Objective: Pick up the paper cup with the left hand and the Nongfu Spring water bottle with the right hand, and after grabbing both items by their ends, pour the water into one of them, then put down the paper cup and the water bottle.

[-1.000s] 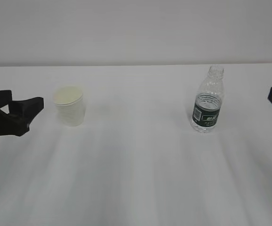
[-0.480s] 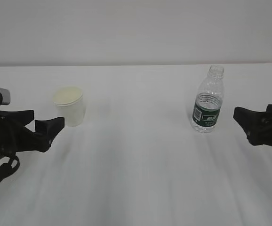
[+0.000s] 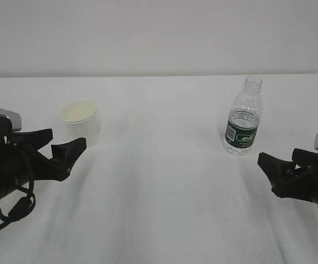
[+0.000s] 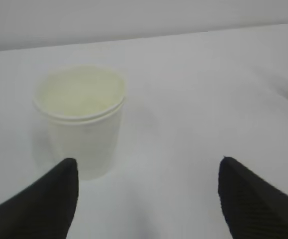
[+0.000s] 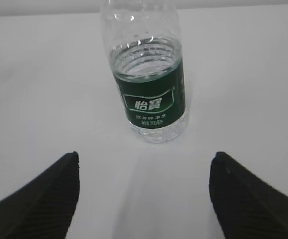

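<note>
1 paper cup (image 3: 81, 125), 1 water bottle (image 3: 242, 118), both upright.

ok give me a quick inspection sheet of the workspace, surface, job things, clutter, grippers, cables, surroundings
surface: white table, bare between the items
paper cup: upright, untouched, left side
water bottle: upright, capless, partly filled, untouched, right side
clutter: nothing seen
left hand: jaws wide open, short of the cup, holding nothing
right hand: jaws wide open, short of the bottle, holding nothing
cables: black loop hanging under the left arm
surroundings: plain pale wall behind the table
</note>
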Motion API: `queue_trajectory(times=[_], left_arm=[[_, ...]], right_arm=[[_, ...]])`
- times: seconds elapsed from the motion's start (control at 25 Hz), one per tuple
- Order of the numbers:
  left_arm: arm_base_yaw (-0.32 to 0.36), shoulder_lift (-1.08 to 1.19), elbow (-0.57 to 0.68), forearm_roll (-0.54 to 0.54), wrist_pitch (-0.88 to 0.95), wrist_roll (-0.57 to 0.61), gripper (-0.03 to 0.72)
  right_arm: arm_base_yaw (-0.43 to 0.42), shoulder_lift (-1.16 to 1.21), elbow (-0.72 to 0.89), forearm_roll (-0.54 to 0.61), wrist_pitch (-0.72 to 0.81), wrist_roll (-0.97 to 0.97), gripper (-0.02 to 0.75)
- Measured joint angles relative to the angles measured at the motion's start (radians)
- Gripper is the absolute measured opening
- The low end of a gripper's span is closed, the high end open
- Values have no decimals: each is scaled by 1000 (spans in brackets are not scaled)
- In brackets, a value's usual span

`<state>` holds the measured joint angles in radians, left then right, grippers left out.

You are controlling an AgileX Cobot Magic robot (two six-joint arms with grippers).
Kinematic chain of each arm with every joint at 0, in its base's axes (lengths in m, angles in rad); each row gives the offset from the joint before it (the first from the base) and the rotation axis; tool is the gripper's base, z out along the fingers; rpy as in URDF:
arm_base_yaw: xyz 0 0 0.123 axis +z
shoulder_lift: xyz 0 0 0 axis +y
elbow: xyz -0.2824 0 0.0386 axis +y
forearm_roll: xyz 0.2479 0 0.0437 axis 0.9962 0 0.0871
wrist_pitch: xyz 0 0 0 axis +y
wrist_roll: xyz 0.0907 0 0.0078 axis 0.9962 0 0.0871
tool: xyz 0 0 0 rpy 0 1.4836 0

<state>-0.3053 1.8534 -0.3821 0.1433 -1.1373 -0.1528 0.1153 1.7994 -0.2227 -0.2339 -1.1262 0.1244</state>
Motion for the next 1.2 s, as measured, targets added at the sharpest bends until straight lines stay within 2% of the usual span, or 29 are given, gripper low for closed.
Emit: queue_trajectory(times=[0.36, 0.6, 1.2], left_arm=[[0, 31, -6, -54, -2, 17, 625], [0, 31, -16, -66, -4, 23, 622], [0, 31, -16, -68, -4, 27, 611]], right_arm=[[0, 157, -149, 22, -16, -45, 609], [0, 256, -260, -10, -16, -45, 609], [0, 351, -402, -31, -20, -23, 609]])
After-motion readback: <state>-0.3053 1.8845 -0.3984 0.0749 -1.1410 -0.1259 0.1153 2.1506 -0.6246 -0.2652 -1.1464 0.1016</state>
